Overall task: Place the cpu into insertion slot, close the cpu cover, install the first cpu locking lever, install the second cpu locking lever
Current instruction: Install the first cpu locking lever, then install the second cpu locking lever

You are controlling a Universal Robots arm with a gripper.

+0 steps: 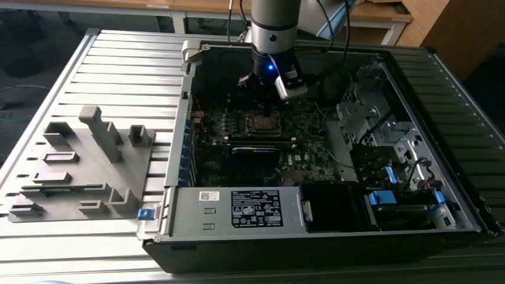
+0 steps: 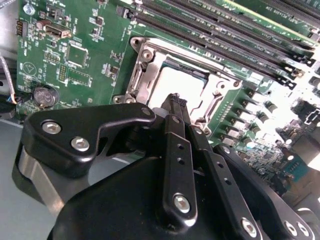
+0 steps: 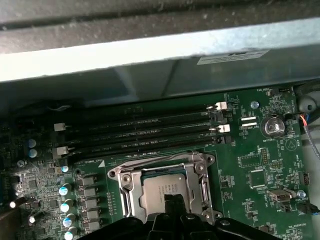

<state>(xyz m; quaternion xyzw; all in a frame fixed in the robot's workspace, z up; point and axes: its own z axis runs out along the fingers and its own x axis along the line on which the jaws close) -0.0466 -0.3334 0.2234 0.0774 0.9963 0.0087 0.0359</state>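
Observation:
The cpu [image 3: 159, 192] lies flat in the insertion slot [image 1: 263, 122] on the green motherboard, its silver top also seen in the second wrist view [image 2: 172, 80]. The cpu cover [image 3: 160, 163] lies down around it as a silver frame [image 2: 192, 60], and the chip shows through its window. My gripper [image 2: 175, 100] hangs straight over the socket with its black fingers together and nothing between them. Its tips [image 3: 172, 201] are over the chip; I cannot tell whether they touch it. In the exterior view the gripper [image 1: 266, 111] stands inside the open computer case.
Long black memory slots [image 3: 140, 132] run beside the socket, below the grey case wall [image 3: 150, 50]. A coin battery [image 3: 273, 126] sits on the board. A labelled power supply [image 1: 236, 210] fills the case's near side. A grey fixture plate [image 1: 79, 171] lies on the exterior view's left.

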